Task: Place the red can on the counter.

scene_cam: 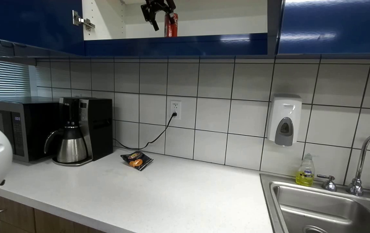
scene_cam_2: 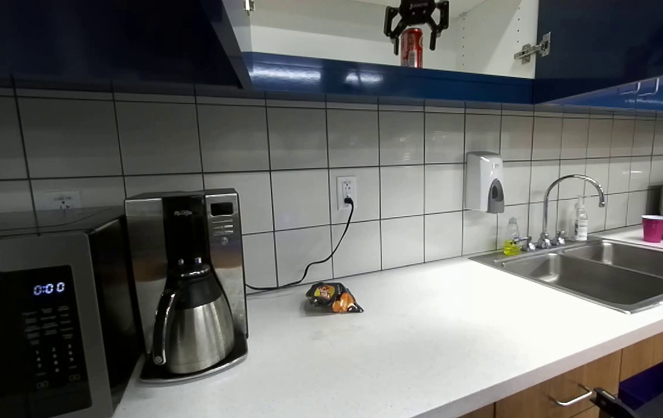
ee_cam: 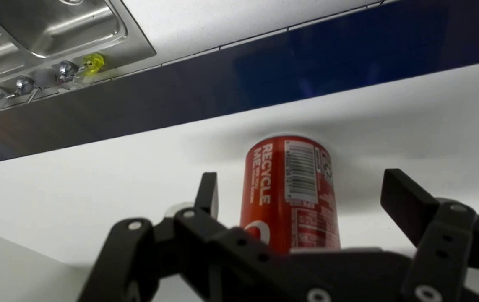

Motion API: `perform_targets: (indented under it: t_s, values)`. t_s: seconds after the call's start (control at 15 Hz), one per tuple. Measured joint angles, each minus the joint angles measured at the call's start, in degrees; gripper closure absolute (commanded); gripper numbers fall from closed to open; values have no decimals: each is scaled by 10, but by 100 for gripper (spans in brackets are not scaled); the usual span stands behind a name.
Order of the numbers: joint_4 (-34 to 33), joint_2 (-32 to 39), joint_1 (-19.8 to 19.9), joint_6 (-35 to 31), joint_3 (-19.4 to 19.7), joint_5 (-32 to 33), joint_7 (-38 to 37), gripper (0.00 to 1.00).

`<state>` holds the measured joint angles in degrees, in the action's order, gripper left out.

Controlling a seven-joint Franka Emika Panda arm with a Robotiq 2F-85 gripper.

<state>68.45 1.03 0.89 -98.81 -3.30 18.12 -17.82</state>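
Above the counter (scene_cam: 185,194) rear edge, the gripper (scene_cam_2: 414,50) straddles the red can (ee_cam: 287,193), jaws wide; off-centre closing could topple it.

red can (ee_cam: 290,195): pale lettering and barcode on its side | upright inside the open blue cabinet (scene_cam: 191,45) | counter surface (scene_cam: 159,191): white, flat, smooth, well below the can
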Motion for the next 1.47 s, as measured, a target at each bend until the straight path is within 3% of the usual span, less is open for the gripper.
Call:
perform_targets:
  t_s: [0.93, 1.0, 1.27, 1.33, 1.47]
  values:
    - [-60, 48, 0, 0, 8, 5, -6, 0]
    - [-63, 51, 0, 0, 9, 5, -7, 20]
    - [-73, 59, 0, 0, 10, 5, -9, 51]
    - [-74, 60, 0, 0, 10, 5, -9, 58]
    - [-77, 62, 0, 0, 10, 5, -11, 61]
